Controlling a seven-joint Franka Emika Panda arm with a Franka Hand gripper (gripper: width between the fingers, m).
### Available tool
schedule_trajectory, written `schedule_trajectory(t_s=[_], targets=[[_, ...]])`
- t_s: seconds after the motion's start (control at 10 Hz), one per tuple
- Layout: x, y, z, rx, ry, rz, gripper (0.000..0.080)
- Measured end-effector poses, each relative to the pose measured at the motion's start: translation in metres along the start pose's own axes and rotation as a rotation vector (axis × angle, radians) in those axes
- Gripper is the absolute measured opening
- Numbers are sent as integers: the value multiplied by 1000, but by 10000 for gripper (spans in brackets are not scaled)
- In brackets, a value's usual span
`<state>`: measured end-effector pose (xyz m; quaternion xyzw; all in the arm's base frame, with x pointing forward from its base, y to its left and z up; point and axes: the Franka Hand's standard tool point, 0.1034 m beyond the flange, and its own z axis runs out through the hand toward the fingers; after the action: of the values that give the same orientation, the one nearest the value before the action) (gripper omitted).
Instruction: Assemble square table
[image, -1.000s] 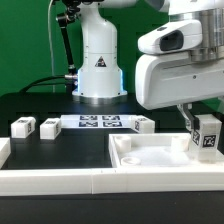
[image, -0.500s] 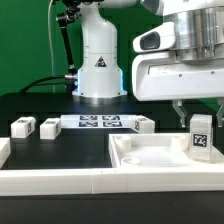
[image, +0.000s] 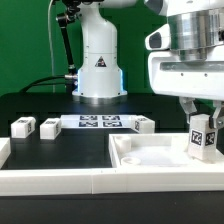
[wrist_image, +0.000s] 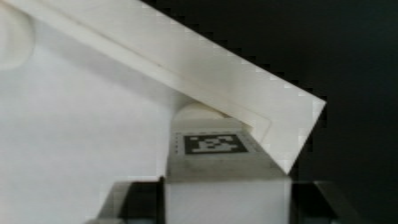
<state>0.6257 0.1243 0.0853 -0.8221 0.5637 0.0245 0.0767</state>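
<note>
The white square tabletop (image: 160, 158) lies at the exterior view's right, rim up. My gripper (image: 203, 118) is shut on a white tagged leg (image: 203, 137) and holds it upright over the tabletop's near right corner; its lower end is at the tray's surface, but contact cannot be told. In the wrist view the leg (wrist_image: 228, 165) fills the gap between both fingers, with the tabletop's corner rim (wrist_image: 249, 95) just beyond it. Three more legs lie on the black table: two at the left (image: 22, 127) (image: 48, 128) and one (image: 145, 124) beside the marker board.
The marker board (image: 98, 122) lies in front of the robot base (image: 98, 60). A long white border wall (image: 55, 179) runs along the front edge.
The gripper and its leg have swung about over the tabletop's right side, turning the leg, and now hold it in about the same place as half a second ago.
</note>
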Motion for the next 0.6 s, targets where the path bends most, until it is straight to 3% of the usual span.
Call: schedule_trajectory(t_s=[0.3,0.4,0.5,0.6], targets=[[-2,-1,0,4,-12,52,300],[-2,0,0,3,-12,18,361],[-2,0,0,-2,-14,-59,542],[-2,0,-1,-14,-21,-103,616]])
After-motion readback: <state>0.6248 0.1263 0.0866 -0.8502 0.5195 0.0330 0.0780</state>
